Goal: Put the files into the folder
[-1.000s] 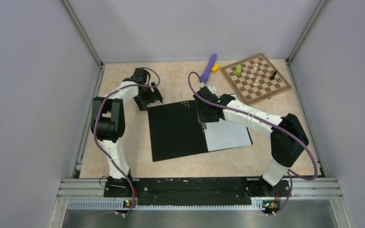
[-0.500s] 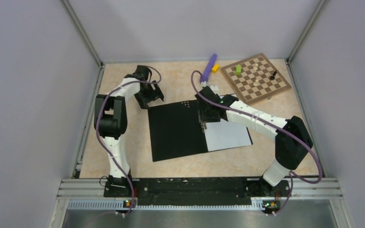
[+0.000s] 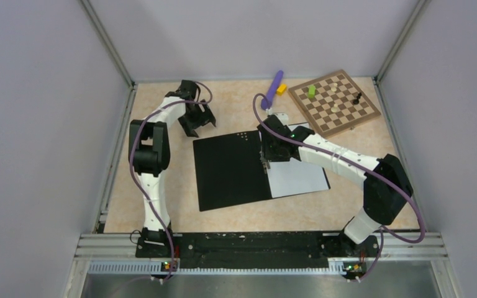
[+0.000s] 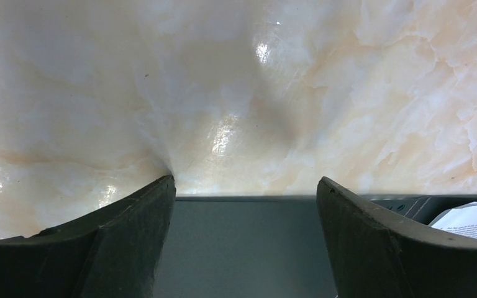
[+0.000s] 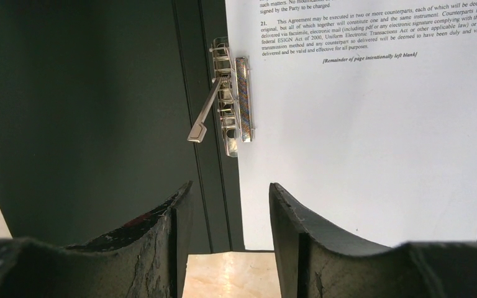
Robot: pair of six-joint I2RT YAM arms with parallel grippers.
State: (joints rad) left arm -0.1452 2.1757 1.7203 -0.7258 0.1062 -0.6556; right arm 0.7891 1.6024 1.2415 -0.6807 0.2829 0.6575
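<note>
- Files (image 5: pixel 372 155) lie flat on the right inner face of the open folder (image 3: pixel 230 171), edge at the spine clip (image 5: pixel 230 118); lever looks lifted, probably for clamping.
- Right fingers (image 5: pixel 161 248) apart, empty, above the clip.
- Left fingers (image 4: pixel 124 248) apart, empty, over tabletop (image 4: pixel 223 93) just past the folder's far-left corner, likely staying clear.

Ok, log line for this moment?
folder open flat | files on right half by clip | right jaws open above spine | left jaws open, empty, over table
</note>
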